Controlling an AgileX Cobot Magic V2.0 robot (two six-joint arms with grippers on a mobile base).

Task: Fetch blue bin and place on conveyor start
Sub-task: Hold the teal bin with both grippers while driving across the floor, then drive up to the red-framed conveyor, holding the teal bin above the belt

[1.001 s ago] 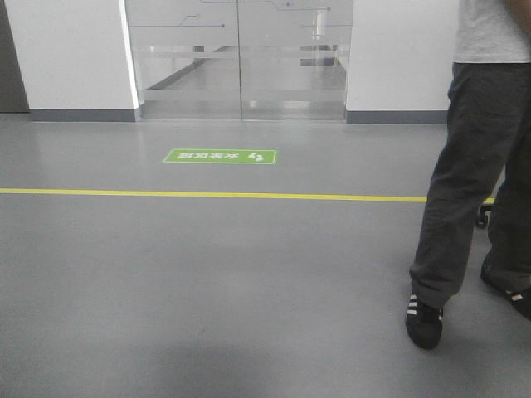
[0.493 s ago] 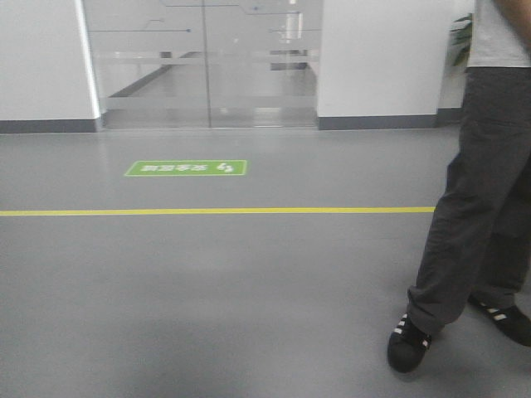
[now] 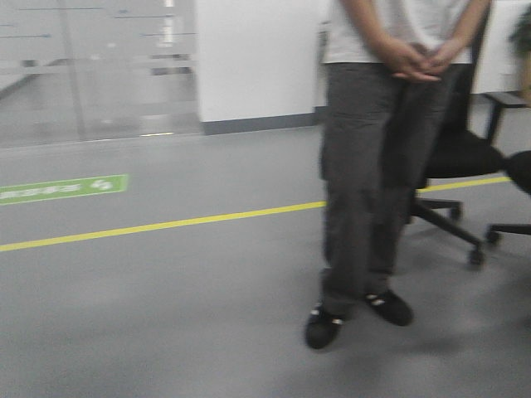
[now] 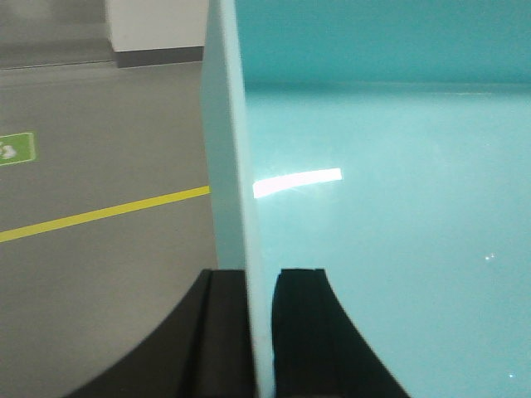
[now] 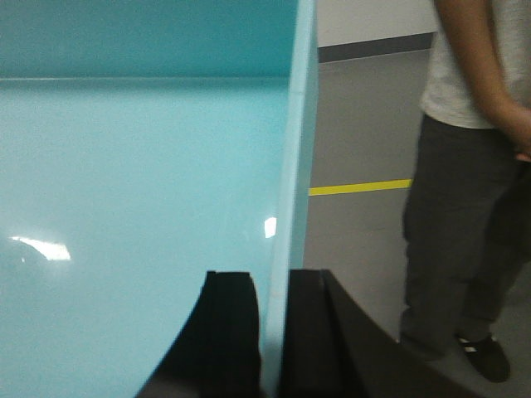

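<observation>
The left gripper (image 4: 259, 332) rises from 6 o'clock in the left wrist view. Its two black curved fingers (image 4: 217, 332) pinch the thin upright side wall of a pale turquoise bin (image 4: 382, 215) of smooth, glossy plastic, one finger outside the wall and one inside, both against it. The tub's inner face fills the view from 12 to 5 o'clock and carries a white streak of glare. At 9 o'clock of the wall lies a smooth grey floor (image 4: 108, 282), crossed by a narrow yellow painted line (image 4: 99, 212). A corner of a green rectangular floor sign (image 4: 12, 149) shows at 10 o'clock.

The right gripper (image 5: 274, 332), at 6 o'clock in the right wrist view, likewise clamps a side wall, a black finger on each face. Here the tub's interior spreads toward 9 o'clock. The pale turquoise bin thus hangs held between the two grippers.

At 3 o'clock of that wall stands a person in a white T-shirt, dark grey trousers and black white-striped shoes (image 5: 465, 215). In the blurred front view the person stands right of centre, hands clasped at 1 o'clock. A black swivel office chair (image 3: 460, 157) stands behind at 3 o'clock. Frosted glass doors (image 3: 91, 66) lie at 11 o'clock, beside a white wall with dark grey skirting (image 3: 257, 58) at 12 o'clock.
</observation>
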